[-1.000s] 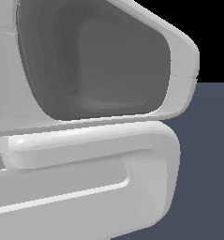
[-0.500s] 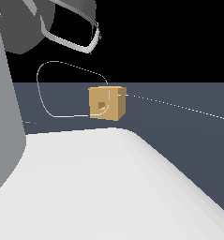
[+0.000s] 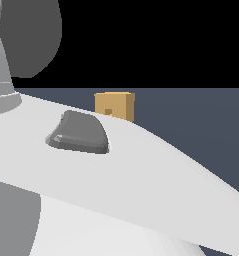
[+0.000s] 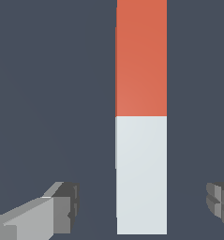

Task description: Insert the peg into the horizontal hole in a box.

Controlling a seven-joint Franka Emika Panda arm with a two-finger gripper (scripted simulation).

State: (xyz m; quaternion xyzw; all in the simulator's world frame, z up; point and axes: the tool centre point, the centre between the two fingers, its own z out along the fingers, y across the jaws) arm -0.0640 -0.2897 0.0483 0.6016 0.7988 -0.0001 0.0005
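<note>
Peg point(image 4: 141, 117) between spread fingers point(image 4: 62, 206)

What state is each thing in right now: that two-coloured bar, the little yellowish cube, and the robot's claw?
peg: lying flat on the floor, half orange-red and half white, not gripped.
gripper: open, one finger on either side of the peg's white half, touching nothing.
box: resting on the floor, lower part hidden behind the robot arm.
hole: empty, nothing inserted yet.
</note>
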